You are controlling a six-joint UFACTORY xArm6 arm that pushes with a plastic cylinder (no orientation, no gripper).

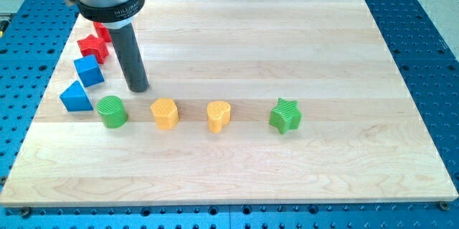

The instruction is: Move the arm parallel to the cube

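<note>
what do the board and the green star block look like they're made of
The board looks like pale wood, likely maple, with a smooth matte finish: long grain lines and plank seams show. The green star block looks like painted wood or plastic; its even, slightly dull colour leaves that open.

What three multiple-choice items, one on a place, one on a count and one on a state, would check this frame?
1. Where is my tip relative to the blue cube?
A. On the view's right of it
B. On the view's left of it
C. On top of it

2. How many green blocks lie on the board?
A. One
B. Two
C. Three

3. Is my tip touching the green cylinder?
A. Yes, pressed against it
B. No, there is a gap
C. It is hidden

Answers: 1 A, the rod stands right of the cube. 2 B, the cylinder and the green star. 3 B, bare wood shows between them.
</note>
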